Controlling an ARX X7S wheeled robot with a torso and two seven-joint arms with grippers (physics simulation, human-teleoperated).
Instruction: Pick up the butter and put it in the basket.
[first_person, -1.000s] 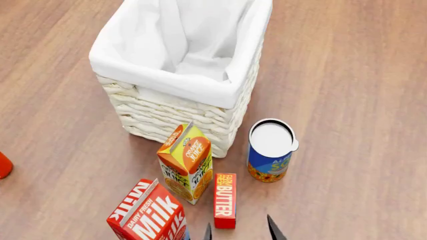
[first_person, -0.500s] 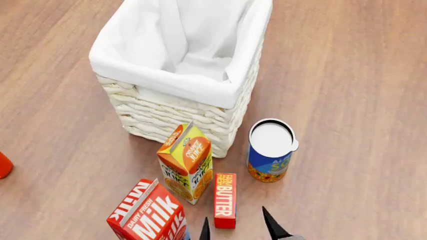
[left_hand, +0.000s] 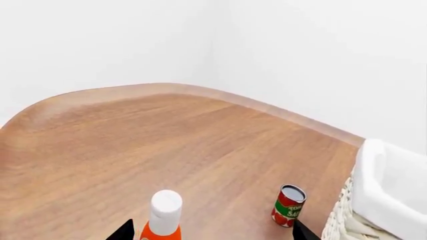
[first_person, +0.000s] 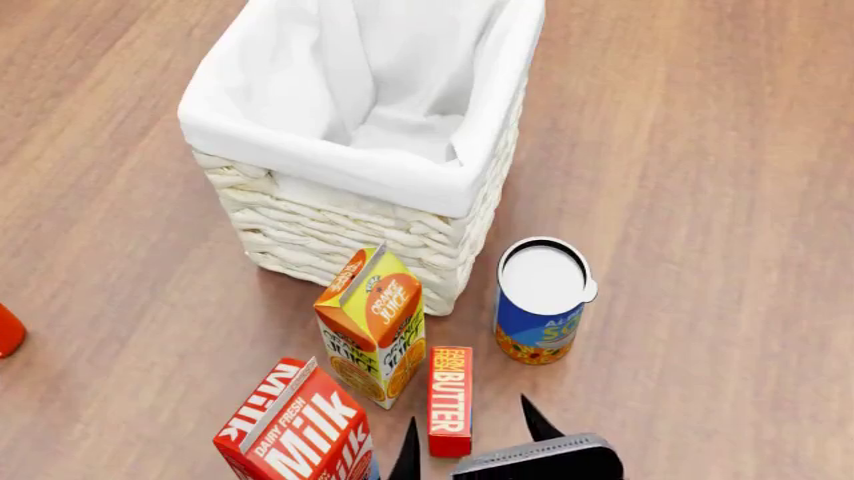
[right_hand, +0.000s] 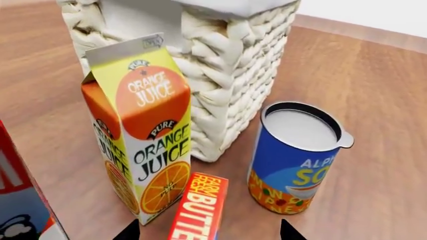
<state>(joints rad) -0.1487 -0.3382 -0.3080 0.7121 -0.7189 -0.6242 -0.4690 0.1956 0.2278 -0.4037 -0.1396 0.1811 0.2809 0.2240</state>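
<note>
The butter (first_person: 450, 400), a slim red-orange box with white lettering, lies flat on the wooden table just in front of the orange juice carton; it also shows in the right wrist view as the butter (right_hand: 199, 207). My right gripper (first_person: 467, 442) is open, its two dark fingertips straddling the box's near end, one on each side, apart from it. The basket (first_person: 360, 150), cream wicker with a white liner, stands behind the cartons and shows in the right wrist view as the basket (right_hand: 227, 65). My left gripper (left_hand: 210, 231) is open over bare table, far from the butter.
An orange juice carton (first_person: 372, 325) and a red milk carton (first_person: 296, 430) stand left of the butter. A blue soup can (first_person: 542, 300) stands to its right. Near the left gripper are a white-capped orange bottle (left_hand: 163, 217) and a tomato sauce can (left_hand: 289, 205).
My right gripper has advanced toward the basket; its fingertips now reach alongside the butter's near end, and its body has entered the head view's bottom edge.
</note>
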